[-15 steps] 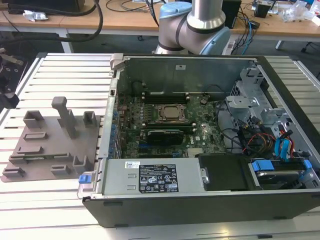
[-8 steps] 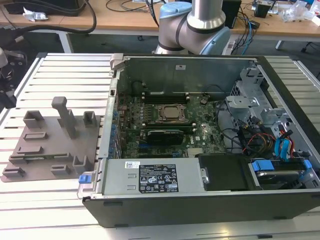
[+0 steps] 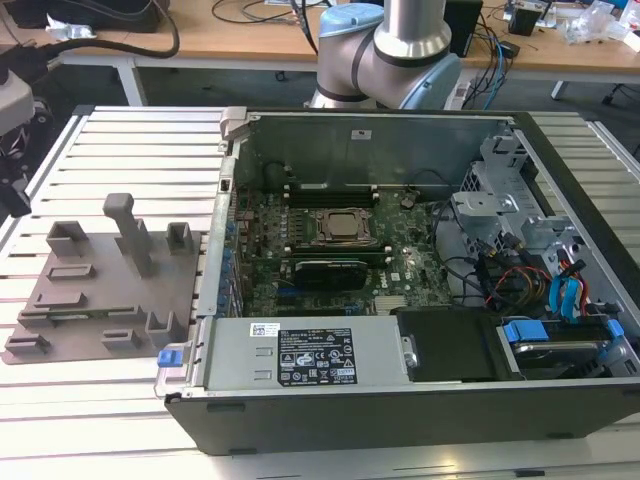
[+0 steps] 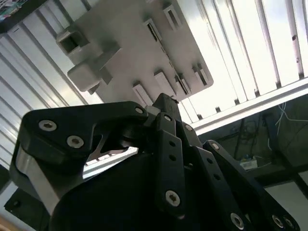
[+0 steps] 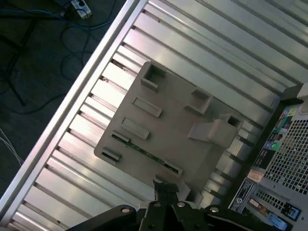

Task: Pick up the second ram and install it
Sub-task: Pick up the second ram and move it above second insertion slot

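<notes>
I judge that I am at the pickup step. I hang above the grey plastic tray, and nothing has been lifted out of it yet. In the exterior view that tray lies at the left side of the slatted table, just beside the open computer case, which takes up the middle and right. Inside the case, the motherboard with its square CPU socket is where the stick must end up. The second ram shows in the first wrist view as a thin green strip standing on edge in a long slot near 1 edge of the tray, with small raised blocks at both ends. My gripper is apart from it, nearest the tray edge by that slot. My 2 fingertips look drawn together with no gap I can see, and they hold nothing and touch nothing. As I judge it, this pickup calls for the jaws to spread enough to straddle the thin board. It also calls for lining them up square across its length, and for a descent that clears the blocks.
</notes>
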{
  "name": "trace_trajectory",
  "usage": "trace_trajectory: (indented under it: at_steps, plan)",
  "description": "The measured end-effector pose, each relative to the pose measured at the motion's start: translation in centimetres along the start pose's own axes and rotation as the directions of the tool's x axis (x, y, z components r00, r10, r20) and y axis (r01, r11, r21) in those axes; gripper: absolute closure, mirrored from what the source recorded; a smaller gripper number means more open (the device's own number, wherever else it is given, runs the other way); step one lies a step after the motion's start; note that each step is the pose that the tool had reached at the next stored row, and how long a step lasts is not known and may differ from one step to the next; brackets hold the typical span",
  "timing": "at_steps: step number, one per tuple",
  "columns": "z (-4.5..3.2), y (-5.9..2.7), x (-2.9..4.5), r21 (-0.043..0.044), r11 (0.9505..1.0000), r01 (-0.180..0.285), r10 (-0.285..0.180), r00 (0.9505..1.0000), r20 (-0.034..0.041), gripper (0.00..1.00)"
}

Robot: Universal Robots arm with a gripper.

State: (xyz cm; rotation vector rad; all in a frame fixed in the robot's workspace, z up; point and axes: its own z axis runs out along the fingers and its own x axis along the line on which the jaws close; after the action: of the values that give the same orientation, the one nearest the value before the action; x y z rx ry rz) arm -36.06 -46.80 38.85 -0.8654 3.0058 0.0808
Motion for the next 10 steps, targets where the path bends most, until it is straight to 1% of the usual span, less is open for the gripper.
trace_trajectory:
  at_steps: [1,3,5,7,9,10]
  plan:
    - [0.00,0.00,0.00,-0.0006,0.9998,0.022,-0.022,0.9998,-0.0011,0.90]
    - [0.00,0.00,0.00,-0.0021,0.9972,0.075,-0.075,0.9972,-0.0033,0.90]
    - [0.00,0.00,0.00,-0.0029,0.9951,0.099,-0.099,0.9951,-0.0045,0.90]
    - [0.00,0.00,0.00,-0.0043,0.9897,0.143,-0.143,0.9897,-0.0063,0.90]
    - [0.00,0.00,0.00,-0.0060,0.9809,0.194,-0.194,0.9809,-0.0084,0.90]
    - [0.00,0.00,0.00,-0.0067,0.9771,0.213,-0.213,0.9771,-0.0093,0.90]
